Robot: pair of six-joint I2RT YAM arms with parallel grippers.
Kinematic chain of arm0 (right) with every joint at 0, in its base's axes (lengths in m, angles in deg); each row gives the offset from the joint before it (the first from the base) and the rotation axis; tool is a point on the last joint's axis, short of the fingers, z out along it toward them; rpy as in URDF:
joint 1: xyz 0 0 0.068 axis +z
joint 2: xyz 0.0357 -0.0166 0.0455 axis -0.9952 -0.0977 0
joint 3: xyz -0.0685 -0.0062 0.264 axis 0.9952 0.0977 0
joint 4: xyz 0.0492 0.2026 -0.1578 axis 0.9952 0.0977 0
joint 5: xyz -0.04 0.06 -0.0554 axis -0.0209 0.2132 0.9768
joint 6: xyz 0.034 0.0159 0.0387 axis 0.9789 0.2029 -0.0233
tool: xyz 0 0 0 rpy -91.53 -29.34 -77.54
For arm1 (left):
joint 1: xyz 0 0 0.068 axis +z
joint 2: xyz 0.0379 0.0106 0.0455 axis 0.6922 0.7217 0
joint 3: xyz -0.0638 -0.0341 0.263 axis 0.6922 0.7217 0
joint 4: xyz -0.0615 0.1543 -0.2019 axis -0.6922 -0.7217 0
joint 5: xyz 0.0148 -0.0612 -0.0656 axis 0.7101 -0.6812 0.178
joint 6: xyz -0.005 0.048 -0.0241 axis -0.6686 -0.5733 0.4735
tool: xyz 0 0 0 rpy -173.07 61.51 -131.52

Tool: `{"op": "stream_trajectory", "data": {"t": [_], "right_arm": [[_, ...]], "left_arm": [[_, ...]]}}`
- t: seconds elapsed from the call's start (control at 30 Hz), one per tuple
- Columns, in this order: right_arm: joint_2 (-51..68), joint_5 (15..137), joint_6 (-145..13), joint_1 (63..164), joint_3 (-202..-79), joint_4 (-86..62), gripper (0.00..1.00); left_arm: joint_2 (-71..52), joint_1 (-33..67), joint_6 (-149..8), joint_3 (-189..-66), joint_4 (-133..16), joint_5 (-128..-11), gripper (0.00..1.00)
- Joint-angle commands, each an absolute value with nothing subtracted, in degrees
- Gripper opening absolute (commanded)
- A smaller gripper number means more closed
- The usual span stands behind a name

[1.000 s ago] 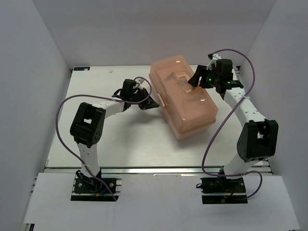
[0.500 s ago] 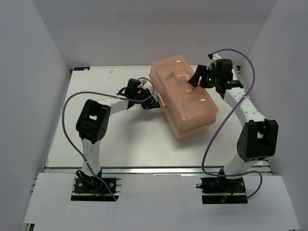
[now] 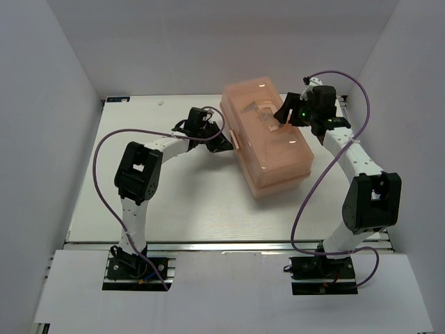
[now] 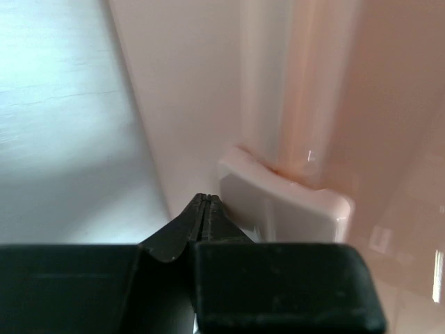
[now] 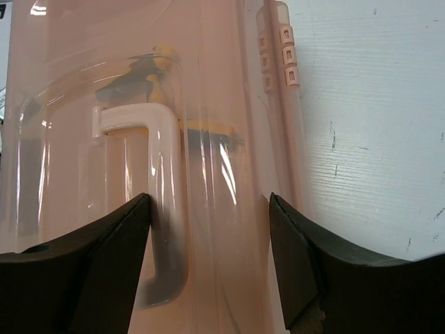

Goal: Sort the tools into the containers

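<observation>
The salmon-pink translucent toolbox [image 3: 271, 139] stands closed on the table, right of centre. My left gripper [image 3: 224, 144] is shut and empty, its tips [image 4: 206, 200] pressed against the toolbox's white latch [image 4: 292, 209] on the left side. My right gripper [image 3: 284, 115] is open above the lid near the far right edge; its fingers [image 5: 118, 236] straddle the lid beside the white lid handle [image 5: 163, 181]. Yellow-black mini pliers [image 5: 156, 76] show dimly through the lid. The other tools are hidden inside.
White walls enclose the table [image 3: 174, 202] on the left, back and right. The toolbox hinge ridge [image 5: 278, 62] runs along the right side of the lid, with bare table beyond it.
My left gripper has moved right to the latch, and the toolbox has shifted slightly right. The right gripper has stayed over the lid.
</observation>
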State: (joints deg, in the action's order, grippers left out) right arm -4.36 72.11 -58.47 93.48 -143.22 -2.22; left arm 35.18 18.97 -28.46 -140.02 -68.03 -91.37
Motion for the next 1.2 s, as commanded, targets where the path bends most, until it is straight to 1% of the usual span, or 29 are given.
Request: {"op": "stream_trajectory", "data": {"t": [0.0, 0.2, 0.3, 0.33, 0.4, 0.43, 0.47, 0.5, 0.53, 0.6, 0.63, 0.73, 0.77, 0.8, 0.83, 0.87, 0.93, 1.0, 1.03, 1.1, 1.17], "right_arm": [[-10.49, 74.43, -58.36, 95.2, -137.05, 15.97, 0.29], [-10.32, 74.52, -58.45, 95.73, -136.7, 15.97, 0.29], [-10.23, 75.22, -58.62, 95.82, -136.79, 15.71, 0.31], [-10.14, 75.57, -59.06, 95.73, -137.05, 15.71, 0.39], [-9.88, 76.36, -59.76, 95.47, -137.32, 15.44, 0.51], [-9.53, 76.54, -60.63, 95.29, -137.75, 15.36, 0.63], [-9.44, 76.72, -60.99, 94.94, -138.19, 15.18, 0.69], [-9.44, 77.07, -61.34, 94.07, -138.81, 15.27, 0.75], [-9.09, 77.16, -61.87, 93.63, -139.86, 15.09, 0.83], [-8.83, 77.59, -64.15, 92.4, -141.0, 14.48, 0.86], [-8.39, 77.68, -65.2, 91.96, -141.62, 14.04, 0.88], [-7.16, 77.34, -70.3, 90.99, -144.25, 12.99, 0.89], [-6.72, 76.99, -71.88, 90.73, -145.39, 12.72, 0.9], [-6.11, 77.07, -74.07, 90.29, -145.66, 12.2, 0.89], [-4.1, 76.64, -75.83, 90.02, -145.41, 9.75, 0.89], [-3.12, 75.94, -77.33, 89.67, -145.23, 8.42, 0.89], [0.29, 75.05, -81.37, 89.4, -144.7, 5.27, 0.9], [1.8, 74.44, -83.31, 89.32, -146.53, 4.9, 0.9], [2.68, 74.7, -84.62, 89.32, -147.5, 5.42, 0.89], [3.65, 74.17, -85.95, 89.32, -150.31, 7.09, 0.89], [4.62, 73.64, -85.87, 89.32, -151.38, 8.32, 0.89]], "left_arm": [[32.64, 15.34, -26.1, -147.64, -64.18, -93.94, 0.1], [34.57, 13.75, -25.31, -150.21, -65.51, -93.58, 0.1], [34.31, 13.66, -25.31, -150.21, -66.03, -93.23, 0.09], [33.96, 13.66, -25.66, -149.51, -66.91, -92.88, 0.09], [32.21, 13.75, -26.53, -148.54, -68.4, -90.86, 0.11], [31.59, 13.92, -26.97, -146.89, -69.63, -89.64, 0.13], [30.8, 14.1, -27.06, -145.74, -69.81, -89.1, 0.15], [28.97, 14.54, -27.06, -144.33, -69.9, -88.66, 0.18], [27.99, 14.8, -26.98, -142.84, -69.56, -88.22, 0.23], [25.19, 15.94, -26.8, -138.45, -69.03, -87.17, 0.3], [24.39, 16.29, -26.63, -137.21, -68.42, -86.9, 0.36], [21.41, 17.79, -26.98, -133.43, -67.8, -85.94, 0.45], [20.61, 18.23, -27.33, -132.73, -67.79, -85.67, 0.51], [19.9, 19.01, -27.59, -131.5, -67.71, -85.06, 0.53], [18.24, 19.46, -28.29, -130.97, -67.88, -84.62, 0.55], [17.27, 19.98, -28.73, -130.35, -67.88, -84.18, 0.6], [13.77, 21.48, -30.39, -128.33, -67.27, -83.3, 0.65], [11.03, 23.06, -31.98, -126.84, -65.35, -83.91, 0.74], [9.71, 23.33, -33.81, -124.74, -61.59, -86.44, 0.79], [5.41, 23.86, -35.49, -122.27, -57.35, -88.47, 0.95], [1.46, 23.94, -39.01, -121.56, -56.81, -89.62, 0.97]]}}
